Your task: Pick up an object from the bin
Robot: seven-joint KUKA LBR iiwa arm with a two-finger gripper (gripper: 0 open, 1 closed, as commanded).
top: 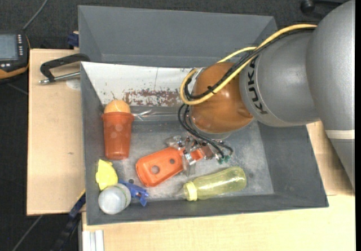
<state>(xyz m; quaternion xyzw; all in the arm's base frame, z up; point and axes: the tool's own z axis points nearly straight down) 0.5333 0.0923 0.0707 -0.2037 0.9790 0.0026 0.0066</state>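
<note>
Ok so the claw (pixel 188 153) is down near the bin floor, right at the upper-right end of an orange plastic piece (pixel 159 167), flat-ish w/ rounded corners & a couple of dark holes in it. That piece lies about mid-bin and runs from the claw down & to the left on a diagonal. The claw is either touching that end or sitting just over it, can't say which tbh. Also can't tell if the claw is released or clenched. Its metal bits are a jumble under the wrist's orange cover (pixel 217 103), so no idea if it's got anything.

Just below & right of the claw there's a yellow-green see-through bottle (pixel 217 183) lying on its side, cap end pointing left. It's near the orange piece but apart from it afaict. Well left of the claw is an orange cup (pixel 117 134) w/ a pale orange rounded thing (pixel 117 107) at its top end. Down-left of the claw, past the orange piece, in the bin's corner, sit a yellow lump (pixel 106 175), a grey-white round thing (pixel 113 199) just under it & a blue bit (pixel 137 192) touching that one.

Above the claw, yellow & black cables (pixel 265 42) loop round the cover. The grey arm (pixel 304 75) goes off up & right over the rim of the bin (pixel 169 35).
</note>
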